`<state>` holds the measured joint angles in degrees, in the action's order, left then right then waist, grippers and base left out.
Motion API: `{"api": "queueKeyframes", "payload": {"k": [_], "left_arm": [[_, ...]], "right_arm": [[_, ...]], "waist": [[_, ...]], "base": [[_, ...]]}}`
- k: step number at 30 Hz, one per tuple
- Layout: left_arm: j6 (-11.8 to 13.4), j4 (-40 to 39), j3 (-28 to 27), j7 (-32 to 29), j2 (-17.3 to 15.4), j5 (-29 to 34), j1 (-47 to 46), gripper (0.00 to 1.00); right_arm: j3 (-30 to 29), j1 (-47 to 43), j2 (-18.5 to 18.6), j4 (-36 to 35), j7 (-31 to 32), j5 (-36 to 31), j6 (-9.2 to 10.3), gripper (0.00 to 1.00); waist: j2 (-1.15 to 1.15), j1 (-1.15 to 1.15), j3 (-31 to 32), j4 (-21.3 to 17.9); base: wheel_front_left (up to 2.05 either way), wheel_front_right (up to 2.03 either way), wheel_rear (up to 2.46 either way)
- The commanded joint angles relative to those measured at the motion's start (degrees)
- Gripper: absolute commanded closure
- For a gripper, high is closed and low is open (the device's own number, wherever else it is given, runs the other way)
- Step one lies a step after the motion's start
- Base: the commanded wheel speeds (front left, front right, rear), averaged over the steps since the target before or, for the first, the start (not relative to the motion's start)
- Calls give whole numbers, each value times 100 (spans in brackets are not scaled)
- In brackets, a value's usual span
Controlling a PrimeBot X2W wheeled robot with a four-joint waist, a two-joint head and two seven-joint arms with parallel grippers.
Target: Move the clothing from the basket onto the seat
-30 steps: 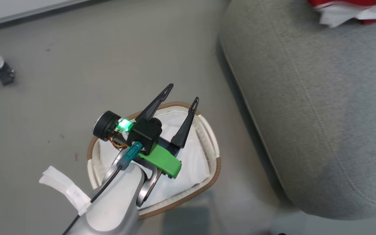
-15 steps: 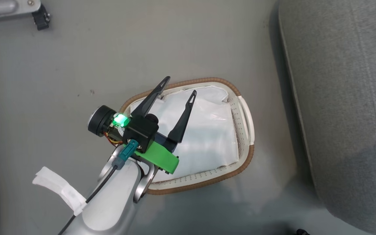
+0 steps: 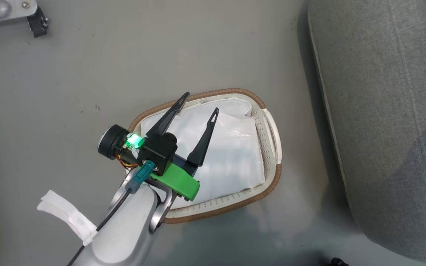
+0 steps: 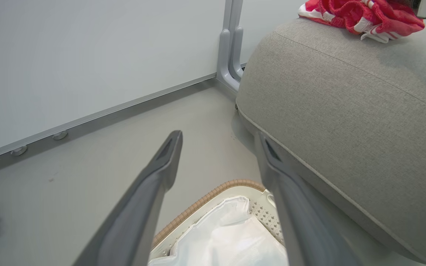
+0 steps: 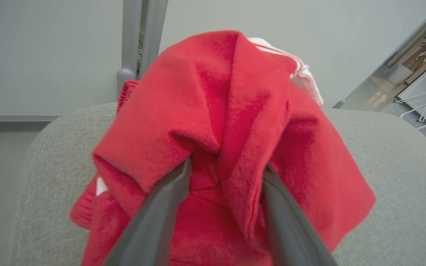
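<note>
The white basket with its brown rim stands on the floor, holding just its white liner. My left gripper hovers open over the basket's left half, nothing between its fingers; the left wrist view has it above the basket rim. Bright red clothing with white stripes lies on top of the grey seat. In the right wrist view the red clothing is heaped on the seat, and my right gripper stands open with its fingertips buried in the folds.
The seat fills the right side, its edge close to the basket. A grey metal bracket with a black foot sits at the far left on the floor. A white wall panel and grey post stand behind the seat.
The head camera has swung, so the whole basket now lies in view and the seat sits further right. My left gripper stays open over the basket.
</note>
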<state>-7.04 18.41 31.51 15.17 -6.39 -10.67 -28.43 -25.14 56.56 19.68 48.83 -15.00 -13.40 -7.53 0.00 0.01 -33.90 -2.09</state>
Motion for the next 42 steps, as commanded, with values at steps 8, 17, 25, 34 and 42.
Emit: {"api": "queueKeyframes", "payload": {"k": [8, 17, 25, 34, 42], "left_arm": [[-2, -44, -302, -4, 110, -342, 232, 0], [239, -92, -840, -4, 202, -445, 601, 0], [411, 94, -1341, -4, 268, -518, 1072, 0], [461, 44, -2040, -5, 299, -544, 1749, 0], [448, -85, -2510, -5, 328, -587, 2377, 0]], "right_arm": [[492, -546, -159, -441, -23, 296, 8, 0], [1149, -810, -277, -809, -19, 659, 8, 0], [1786, -1240, -506, -1025, -20, 1113, 8, 0], [2257, -2212, -1047, -1547, -19, 1772, 8, 0], [2438, -3381, -1564, -2160, -19, 2211, 8, 0]], "waist": [[0, -1, 731, -398], [0, -1, 1578, -423], [0, -1, 2319, -69], [0, -1, 2930, 433], [0, -1, 3238, 712]], "base": [[0, 0, 0], [0, 0, 0], [0, 0, 0], [0, 0, 0], [0, 0, 0]]}}
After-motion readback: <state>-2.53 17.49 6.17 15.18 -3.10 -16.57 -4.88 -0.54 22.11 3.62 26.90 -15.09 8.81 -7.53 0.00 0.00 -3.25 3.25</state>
